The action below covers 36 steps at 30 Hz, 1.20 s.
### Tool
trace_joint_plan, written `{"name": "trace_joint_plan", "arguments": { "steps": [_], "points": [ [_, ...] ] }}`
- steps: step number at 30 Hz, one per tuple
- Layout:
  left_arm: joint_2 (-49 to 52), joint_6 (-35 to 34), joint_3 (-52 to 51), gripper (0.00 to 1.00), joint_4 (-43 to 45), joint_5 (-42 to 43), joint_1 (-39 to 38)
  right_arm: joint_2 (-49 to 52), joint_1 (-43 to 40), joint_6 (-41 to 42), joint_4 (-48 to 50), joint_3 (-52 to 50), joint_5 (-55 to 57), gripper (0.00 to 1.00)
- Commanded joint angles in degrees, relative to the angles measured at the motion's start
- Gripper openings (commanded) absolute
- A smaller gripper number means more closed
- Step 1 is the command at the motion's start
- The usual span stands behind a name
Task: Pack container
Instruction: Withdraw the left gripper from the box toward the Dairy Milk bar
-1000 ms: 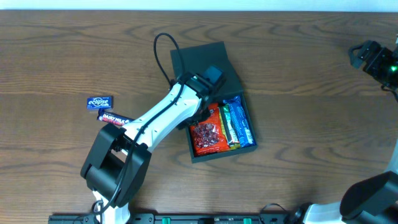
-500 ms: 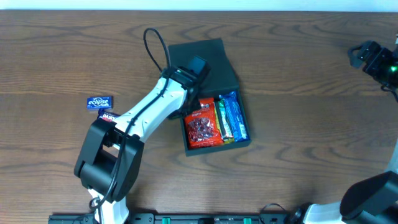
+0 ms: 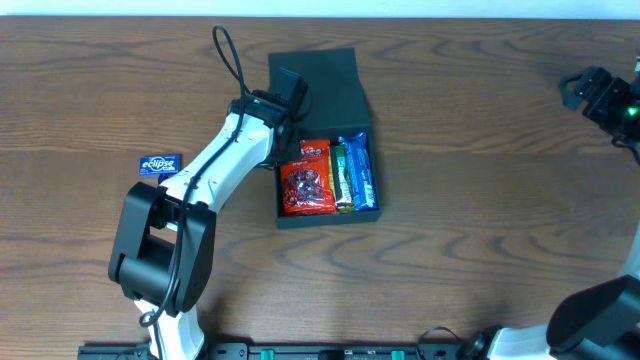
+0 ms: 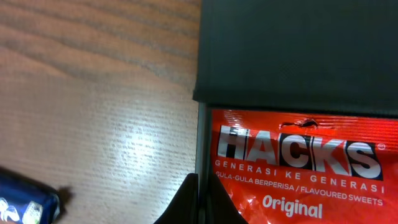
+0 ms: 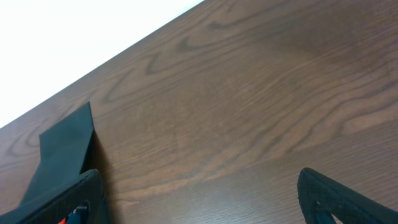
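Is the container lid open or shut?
Open. The lid lies flat behind the container, leaving the red packet inside exposed.

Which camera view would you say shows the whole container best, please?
The overhead view: the container is seen whole, lid open flat, snack packets inside. The left wrist view shows only part of its lid and one wall beside the red Hacks packet. The right wrist view catches just a distant dark slice.

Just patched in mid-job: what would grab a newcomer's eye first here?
The bright red Hacks packet, lying in the open dark container at table centre. Next, the white left arm stretched across to it, with the left gripper straddling the container's left wall. A blue Eclipse pack lies on the table at far left.
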Motion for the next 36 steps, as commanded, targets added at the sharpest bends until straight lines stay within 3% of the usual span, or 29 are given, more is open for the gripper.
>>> {"name": "trace_joint_plan", "arguments": {
  "steps": [1, 23, 26, 36],
  "points": [
    [1.33, 7.61, -0.15, 0.06, 0.81, -1.42, 0.39, 0.37, -0.44, 0.74, -0.11, 0.70, -0.61, 0.99],
    [1.33, 20.76, -0.15, 0.06, 1.11, -1.40, 0.39, 0.37, -0.44, 1.38, -0.11, 0.70, -0.59, 0.99],
    [1.33, 18.80, -0.15, 0.06, 1.09, -1.40, 0.39, 0.37, -0.44, 1.60, -0.28, 0.70, -0.59, 0.99],
    [1.33, 2.71, -0.15, 0.06, -0.11, 0.24, 0.39, 0.37, -0.44, 1.57, -0.61, 0.70, -0.59, 0.99]
  ]
}}
